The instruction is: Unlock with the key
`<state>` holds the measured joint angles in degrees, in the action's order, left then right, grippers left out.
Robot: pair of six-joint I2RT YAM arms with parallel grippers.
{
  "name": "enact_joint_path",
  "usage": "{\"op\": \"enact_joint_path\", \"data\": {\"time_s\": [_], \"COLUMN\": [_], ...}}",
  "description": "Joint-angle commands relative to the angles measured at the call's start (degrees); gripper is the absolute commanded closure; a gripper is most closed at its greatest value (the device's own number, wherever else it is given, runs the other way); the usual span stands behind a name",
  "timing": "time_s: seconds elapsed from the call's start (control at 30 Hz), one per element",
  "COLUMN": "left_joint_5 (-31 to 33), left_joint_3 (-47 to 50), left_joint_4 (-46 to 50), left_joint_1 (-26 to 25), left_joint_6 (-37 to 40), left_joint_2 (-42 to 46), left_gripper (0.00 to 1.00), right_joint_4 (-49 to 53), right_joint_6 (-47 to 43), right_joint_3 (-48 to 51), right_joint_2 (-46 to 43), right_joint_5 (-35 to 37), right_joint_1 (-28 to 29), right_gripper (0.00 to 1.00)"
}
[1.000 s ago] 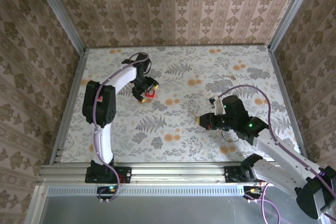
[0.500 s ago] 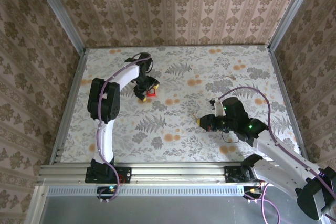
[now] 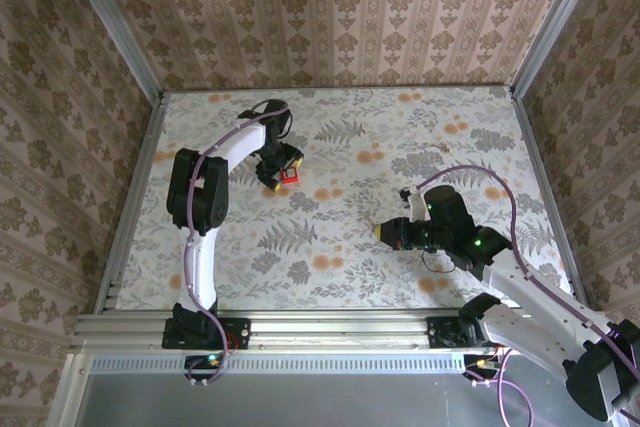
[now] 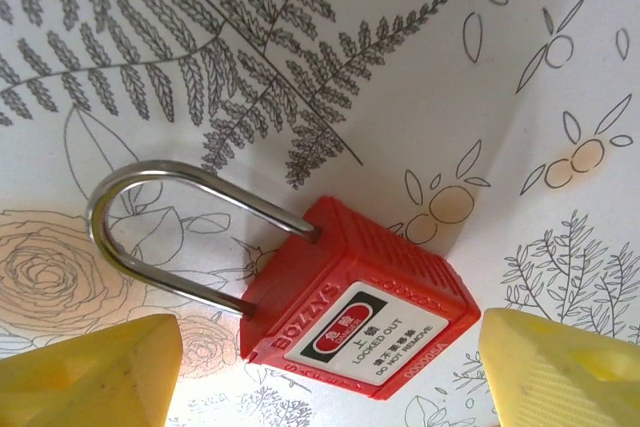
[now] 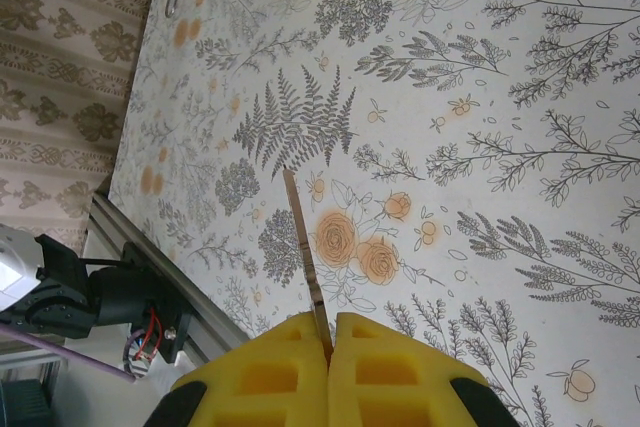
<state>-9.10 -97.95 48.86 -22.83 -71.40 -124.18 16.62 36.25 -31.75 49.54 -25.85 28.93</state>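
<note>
A red padlock [image 4: 355,317] with a steel shackle [image 4: 150,227] lies flat on the floral table, label up. My left gripper [image 4: 325,377] is open, and its yellow fingers [image 4: 90,372] stand either side of the lock body with a gap on each side. From above, the padlock [image 3: 290,176] sits at the left gripper [image 3: 281,169], slightly left of centre. My right gripper [image 5: 328,342] is shut on the key [image 5: 303,247], whose thin blade sticks out ahead. From above, the right gripper [image 3: 390,233] hovers mid-right and points left.
The floral table sheet [image 3: 400,137] is walled by patterned panels on three sides. An aluminium rail [image 3: 330,327] runs along the near edge by the arm bases. Open table lies between the two grippers.
The left arm's elbow swung inward and its gripper settled over the padlock, shifting slightly toward the far side. The right gripper with the key has hardly moved.
</note>
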Motion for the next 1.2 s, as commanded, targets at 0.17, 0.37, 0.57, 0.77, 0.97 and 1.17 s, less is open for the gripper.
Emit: {"op": "enact_joint_path", "data": {"time_s": [0.17,0.37,0.57,0.77,0.97,1.17], "left_joint_5": [3.11,3.06,2.13,1.76,0.92,-0.43], "left_joint_3": [-4.72,-8.28,-6.15,-1.87,-1.52,-1.03], "left_joint_4": [0.87,2.07,4.57,5.37,4.85,3.12], "left_joint_1": [0.06,-0.13,-0.33,-1.07,-1.3,-1.61], "left_joint_6": [2.66,6.49,8.45,9.77,9.52,9.39], "left_joint_2": [-3.45,-4.87,-4.25,-1.8,-2.79,-3.28], "left_gripper": [0.22,0.23,0.23,0.24,0.28,0.4], "right_joint_4": [-0.35,0.17,0.39,0.81,0.82,2.27], "right_joint_6": [0.58,0.4,0.43,-0.01,-0.21,-0.3], "right_joint_3": [1.04,1.33,1.73,1.9,1.84,2.08], "right_joint_2": [-2.15,-2.81,-3.0,-3.22,-2.92,-4.28], "right_joint_5": [-0.39,-0.31,-0.23,0.25,0.53,1.04], "right_joint_1": [0.43,0.43,0.43,0.43,0.43,0.43], "right_gripper": [1.0,1.0,1.0,1.0,1.0,1.0]}}
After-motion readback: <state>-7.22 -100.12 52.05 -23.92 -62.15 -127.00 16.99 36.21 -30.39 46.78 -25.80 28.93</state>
